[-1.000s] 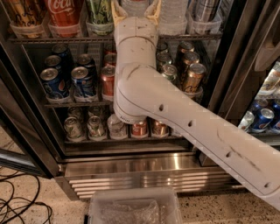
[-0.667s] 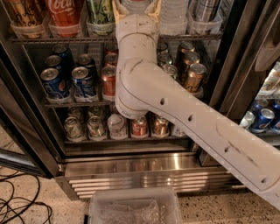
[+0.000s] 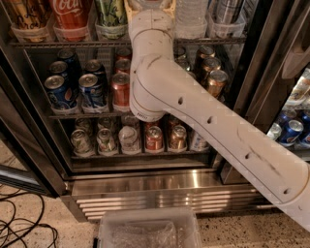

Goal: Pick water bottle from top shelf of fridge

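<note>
The arm (image 3: 218, 131) has moved slightly, staying level, and on the top shelf (image 3: 34, 43) of the fridge (image 3: 145, 186), right of the Coca-Cola bottle (image 3: 71, 17), the gripper (image 3: 150, 6) sits at the upper edge, open or closed I cannot tell, and should centre rightward on the water bottle (image 3: 191, 17) just beside it before closing.

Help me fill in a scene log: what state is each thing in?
fridge: door open, racks stocked.
water bottle: upright on the top shelf, just right of the claw.
top shelf: holding upright bottles.
claw: up at the top shelf, at the picture's top edge.
Coca-Cola bottle: upright.
cans: upright on lower racks.
clear bin: on the floor below.
</note>
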You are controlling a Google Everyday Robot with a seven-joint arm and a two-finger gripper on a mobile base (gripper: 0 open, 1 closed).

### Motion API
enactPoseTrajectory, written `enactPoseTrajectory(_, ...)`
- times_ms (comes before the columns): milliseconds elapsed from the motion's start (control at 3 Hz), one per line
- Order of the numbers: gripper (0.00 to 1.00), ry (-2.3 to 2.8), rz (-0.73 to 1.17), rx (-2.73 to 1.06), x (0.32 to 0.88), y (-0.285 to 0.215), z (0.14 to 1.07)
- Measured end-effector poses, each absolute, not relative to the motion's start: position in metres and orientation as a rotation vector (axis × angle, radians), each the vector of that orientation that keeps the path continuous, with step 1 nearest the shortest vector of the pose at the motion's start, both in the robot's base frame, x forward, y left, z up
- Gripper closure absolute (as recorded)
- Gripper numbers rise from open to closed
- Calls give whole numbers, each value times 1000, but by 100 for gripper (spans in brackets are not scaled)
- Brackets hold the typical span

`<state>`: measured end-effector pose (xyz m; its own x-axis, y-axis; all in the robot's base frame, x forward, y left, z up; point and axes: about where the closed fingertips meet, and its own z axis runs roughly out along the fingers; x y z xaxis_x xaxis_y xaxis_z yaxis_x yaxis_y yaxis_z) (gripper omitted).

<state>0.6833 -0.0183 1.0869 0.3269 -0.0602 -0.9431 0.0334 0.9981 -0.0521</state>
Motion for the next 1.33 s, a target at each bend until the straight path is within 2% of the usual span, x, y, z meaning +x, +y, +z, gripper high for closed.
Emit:
enactPoseTrajectory(333, 47, 1239, -63, -38, 690, -20, 1088)
enactPoseTrajectory(1000, 94, 1218, -38, -80, 674, -21, 1096)
enactPoseTrajectory(1333, 100, 1218, -38, -80, 675, -21, 1095)
